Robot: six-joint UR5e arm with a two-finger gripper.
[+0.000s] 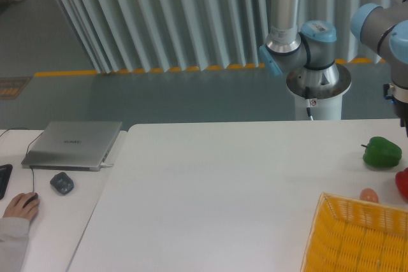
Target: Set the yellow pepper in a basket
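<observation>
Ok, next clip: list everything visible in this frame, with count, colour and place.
green pepper: one, green, right side of the white table
red pepper: one, red, cut off at the right edge
small orange-pink object: one, behind the basket rim, kind unclear
basket: one, yellow-orange lattice, bottom right corner
yellow pepper: not visible
laptop: one, silver, closed, left desk
dark mouse: one, in front of the laptop
person's hand: one, on a mouse, bottom left
robot arm: grey and blue, base behind the table; end effector out of frame
</observation>
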